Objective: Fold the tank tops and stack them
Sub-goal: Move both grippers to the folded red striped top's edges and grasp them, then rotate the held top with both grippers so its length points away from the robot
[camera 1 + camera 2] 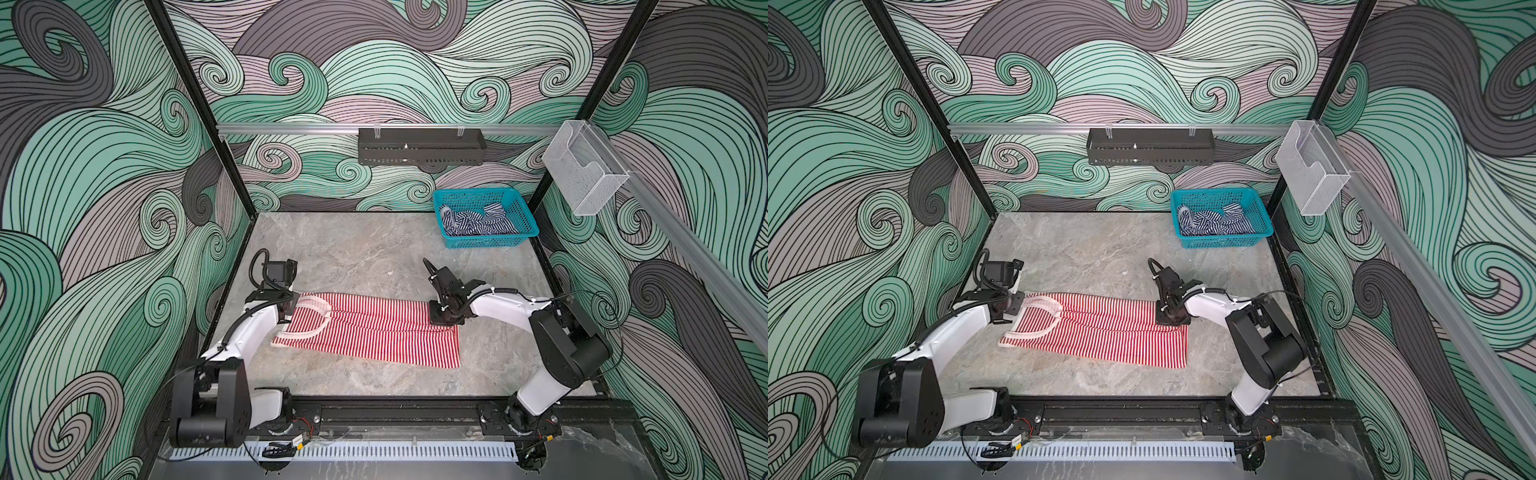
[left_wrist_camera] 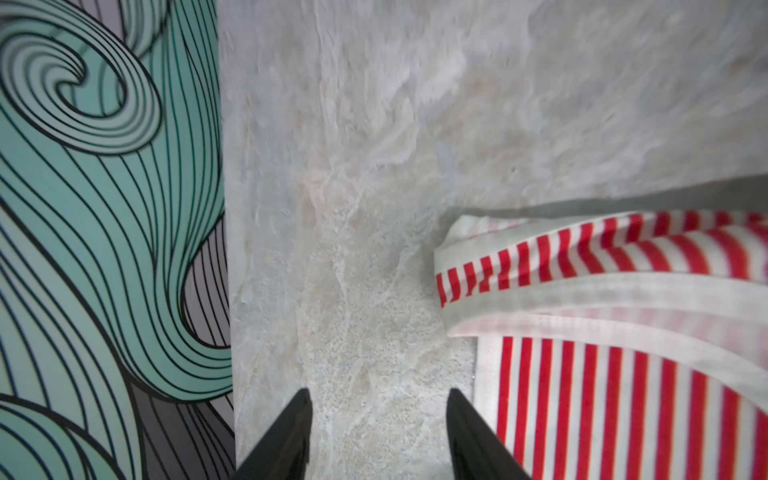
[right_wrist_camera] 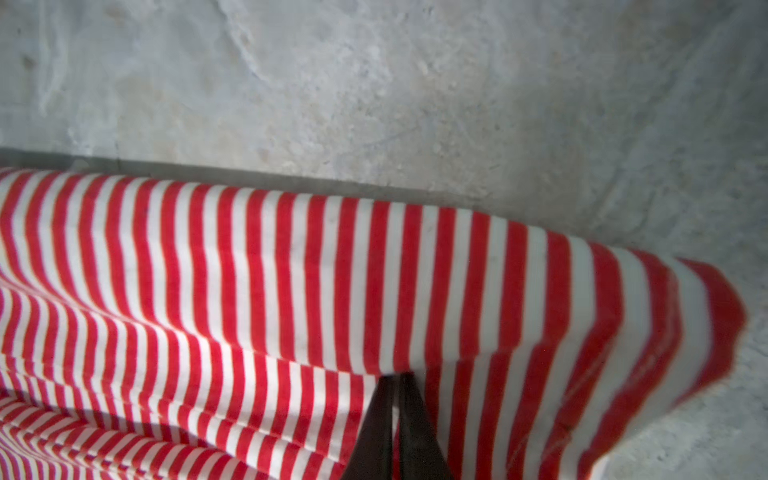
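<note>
Grey marbled tabletop [image 1: 374, 249], walled by teal swirl-patterned panels [image 1: 104, 166], carries the red-and-white tank top [image 1: 374, 328], lying flat and folded lengthwise near the front. The left arm reaches forward, its wrist bent down at the strap end; the left gripper [image 2: 379, 392] stands wide over bare table just beside the trim. The right arm reaches inward to the hem end; the right gripper [image 3: 392, 378] is narrow at a folded edge, its hold on the cloth unclear. The navy-and-white tank top [image 1: 478, 224] lies crumpled in a teal mesh basket [image 1: 490, 243] at the far right corner.
</note>
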Robot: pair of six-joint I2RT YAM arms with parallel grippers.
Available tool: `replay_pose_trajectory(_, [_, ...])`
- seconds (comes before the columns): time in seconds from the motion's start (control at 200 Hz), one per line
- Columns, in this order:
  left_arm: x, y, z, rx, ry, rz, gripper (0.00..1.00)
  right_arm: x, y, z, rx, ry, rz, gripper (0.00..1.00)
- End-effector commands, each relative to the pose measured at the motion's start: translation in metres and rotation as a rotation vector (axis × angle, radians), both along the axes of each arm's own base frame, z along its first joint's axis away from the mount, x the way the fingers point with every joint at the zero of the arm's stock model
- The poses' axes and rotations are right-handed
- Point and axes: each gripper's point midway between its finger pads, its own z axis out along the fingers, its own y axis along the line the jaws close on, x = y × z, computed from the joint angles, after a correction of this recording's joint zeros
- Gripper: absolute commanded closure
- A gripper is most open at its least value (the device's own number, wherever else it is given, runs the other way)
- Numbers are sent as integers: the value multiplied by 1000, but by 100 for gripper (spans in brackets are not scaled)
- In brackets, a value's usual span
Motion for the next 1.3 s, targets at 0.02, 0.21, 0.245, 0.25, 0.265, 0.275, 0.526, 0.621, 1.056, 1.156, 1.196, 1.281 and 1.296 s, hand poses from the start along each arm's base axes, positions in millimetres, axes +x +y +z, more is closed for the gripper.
replay_pose_trajectory(0.02, [7, -41, 5, -181, 20, -174, 44, -15, -11, 0, -46, 42, 12, 77])
replay_pose_trajectory(0.21, [26, -100, -1, -309, 137, -351, 44, -13, -9, 2, -38, 44, 4, 76])
replay_pose_trajectory(0.245, [28, -112, -7, -307, 185, -383, 44, -13, -7, 3, -30, 43, 3, 76])
replay_pose_trajectory(0.25, [28, -114, -8, -308, 192, -386, 44, -13, -6, 3, -28, 42, 4, 76])
replay_pose_trajectory(0.265, [29, -119, -9, -306, 206, -399, 44, -12, -5, 4, -22, 39, 3, 76])
replay_pose_trajectory(0.275, [30, -123, -10, -304, 214, -408, 45, -12, -5, 4, -20, 38, 2, 76])
replay_pose_trajectory(0.526, [40, -196, -50, -261, 385, -579, 47, -8, -1, 16, -9, 21, -4, 75])
replay_pose_trajectory(0.621, [34, -207, -64, -235, 442, -612, 48, -9, -3, 20, -14, 16, -7, 75])
replay_pose_trajectory(1.056, [-27, -178, -94, -106, 577, -661, 49, -21, -13, 15, -46, 39, -15, 74])
replay_pose_trajectory(1.156, [-28, -167, -102, -54, 588, -637, 53, -20, -14, 10, -58, 51, -15, 74])
replay_pose_trajectory(1.196, [-27, -167, -101, -55, 585, -631, 54, -19, -13, 8, -59, 57, -14, 74])
replay_pose_trajectory(1.281, [-20, -168, -98, -48, 562, -613, 51, -16, -10, 6, -59, 64, -14, 73])
replay_pose_trajectory(1.296, [-20, -167, -98, -44, 564, -607, 51, -16, -9, 5, -61, 66, -14, 73])
